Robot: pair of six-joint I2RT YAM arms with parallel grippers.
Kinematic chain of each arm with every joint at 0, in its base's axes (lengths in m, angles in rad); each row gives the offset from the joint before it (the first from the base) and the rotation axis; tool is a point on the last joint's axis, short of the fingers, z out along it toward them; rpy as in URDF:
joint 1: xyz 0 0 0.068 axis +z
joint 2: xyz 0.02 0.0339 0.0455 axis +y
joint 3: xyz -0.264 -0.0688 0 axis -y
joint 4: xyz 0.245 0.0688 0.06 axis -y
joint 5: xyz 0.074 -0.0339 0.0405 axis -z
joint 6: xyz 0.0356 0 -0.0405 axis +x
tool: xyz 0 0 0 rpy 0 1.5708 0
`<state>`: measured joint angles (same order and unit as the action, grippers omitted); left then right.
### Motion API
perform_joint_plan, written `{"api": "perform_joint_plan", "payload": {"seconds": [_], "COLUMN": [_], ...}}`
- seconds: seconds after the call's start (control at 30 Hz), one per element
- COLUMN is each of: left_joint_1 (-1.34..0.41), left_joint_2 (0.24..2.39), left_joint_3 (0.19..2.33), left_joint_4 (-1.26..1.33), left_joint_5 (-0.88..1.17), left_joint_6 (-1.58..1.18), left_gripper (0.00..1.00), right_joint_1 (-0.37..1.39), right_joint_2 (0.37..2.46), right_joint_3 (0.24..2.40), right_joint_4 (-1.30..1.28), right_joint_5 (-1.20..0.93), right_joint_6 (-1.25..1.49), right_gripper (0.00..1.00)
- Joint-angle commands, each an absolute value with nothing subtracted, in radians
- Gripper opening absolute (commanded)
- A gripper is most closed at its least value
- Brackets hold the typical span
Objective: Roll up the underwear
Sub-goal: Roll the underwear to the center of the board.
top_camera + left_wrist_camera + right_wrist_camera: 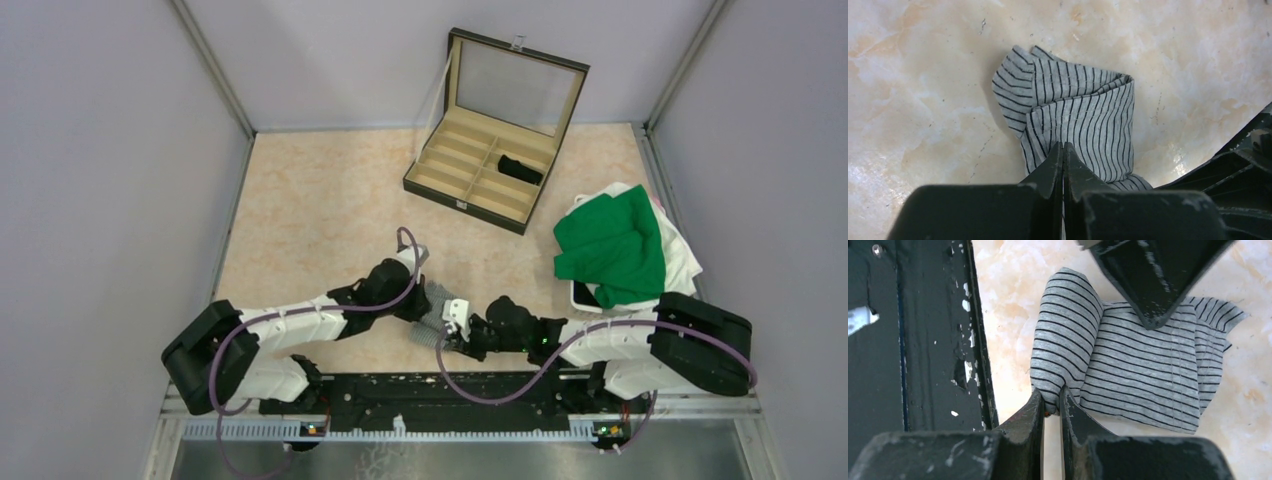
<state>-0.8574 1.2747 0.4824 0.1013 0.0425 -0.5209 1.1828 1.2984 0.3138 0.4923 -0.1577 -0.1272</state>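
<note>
Mostly hidden by both arms from above, grey striped underwear [1138, 365] has its rolled edge pinched by right pincer [1053, 396], left pincer [1063, 150] pressed together over its middle.

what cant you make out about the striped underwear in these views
- Left wrist view: the left gripper hides the near edge of the striped underwear; pinching or pressing, unclear.
- Right wrist view: the right gripper hides the fold end it pinches.
- Top view: both grippers cover the underwear; its roll is unreadable.
- Top view: the black item in the case is too small to identify.
</note>
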Motion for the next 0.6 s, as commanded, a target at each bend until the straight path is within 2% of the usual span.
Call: {"api": "perform_joint_plan", "payload": {"seconds": [0.0,0.57], "left_joint_1": [-0.85,-0.85], "left_joint_2": [1.277,1.258], "left_joint_3": [0.441,0.382], "left_joint_4": [0.146,0.164], "left_joint_5": [0.031,0.05], "left_joint_6": [-0.516,-0.531], "left_gripper": [0.0,0.0], "right_joint_1": [1.123,0.924], "right_joint_2": [1.32,1.471], "right_joint_3": [0.3,0.33], "right_joint_4": [0.588,0.628], "right_joint_5": [-0.259,-0.411], "right_joint_6": [0.006,0.353], "right_gripper": [0.02,0.03]}}
